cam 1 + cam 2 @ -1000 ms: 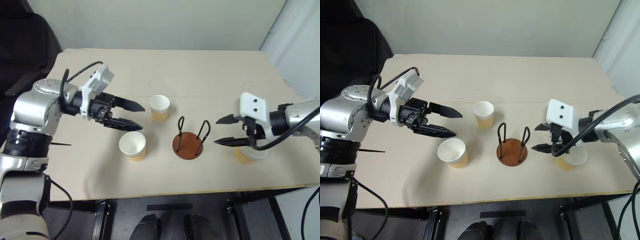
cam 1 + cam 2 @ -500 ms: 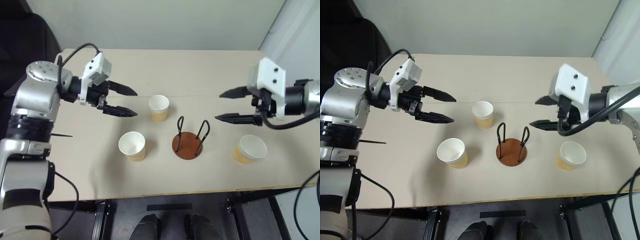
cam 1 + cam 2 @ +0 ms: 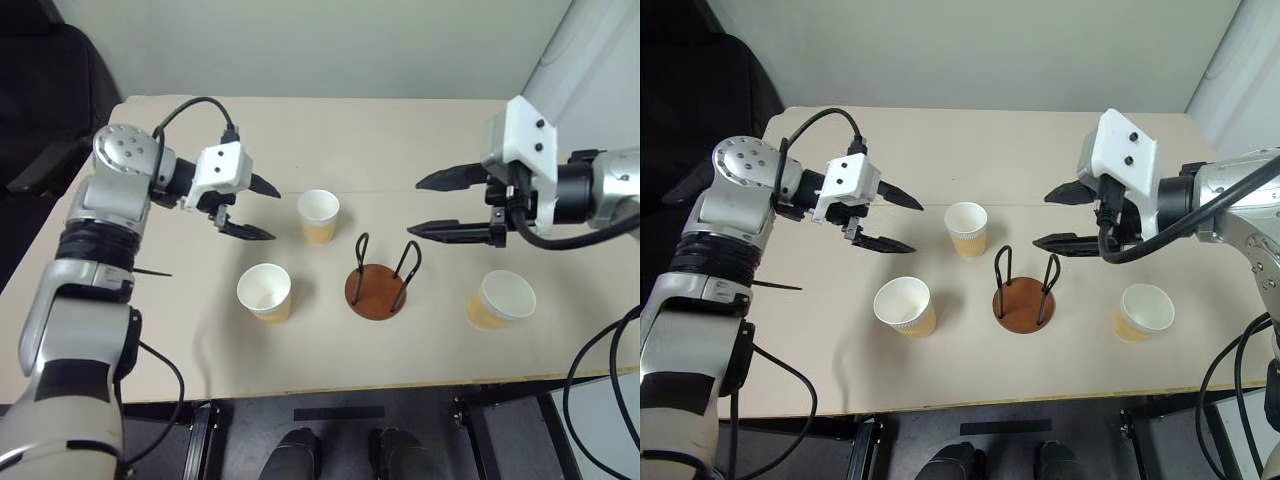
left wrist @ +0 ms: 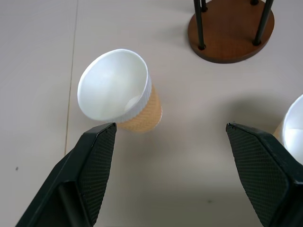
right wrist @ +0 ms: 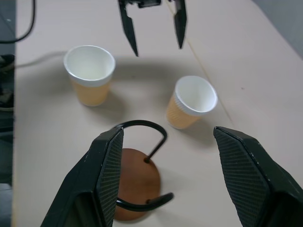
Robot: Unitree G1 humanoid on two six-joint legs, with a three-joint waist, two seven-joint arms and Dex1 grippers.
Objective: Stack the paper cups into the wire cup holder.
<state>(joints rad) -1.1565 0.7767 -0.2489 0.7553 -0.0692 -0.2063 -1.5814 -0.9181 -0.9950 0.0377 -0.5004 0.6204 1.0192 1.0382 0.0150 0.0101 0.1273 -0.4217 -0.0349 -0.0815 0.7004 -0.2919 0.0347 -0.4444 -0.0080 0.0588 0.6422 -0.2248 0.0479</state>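
I see a beige table (image 3: pixel 420 140) with three paper cups (image 3: pixel 319 216) (image 3: pixel 265 292) (image 3: pixel 500 299) around the empty wire cup holder (image 3: pixel 380 285). My left gripper (image 3: pixel 262 209) and right gripper (image 3: pixel 433 206) hover above, both partly open, holding nothing.

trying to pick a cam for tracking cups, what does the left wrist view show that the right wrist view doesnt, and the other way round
Left wrist view alone: the left gripper's own open fingers seen from behind.

Right wrist view alone: the whole rim of the near-left cup, which the left wrist view cuts off at its edge; the left gripper seen from the front, open; and the right gripper's own open fingers.

Shared: the far cup, upright on the table, and the wire cup holder, with no cup in it.
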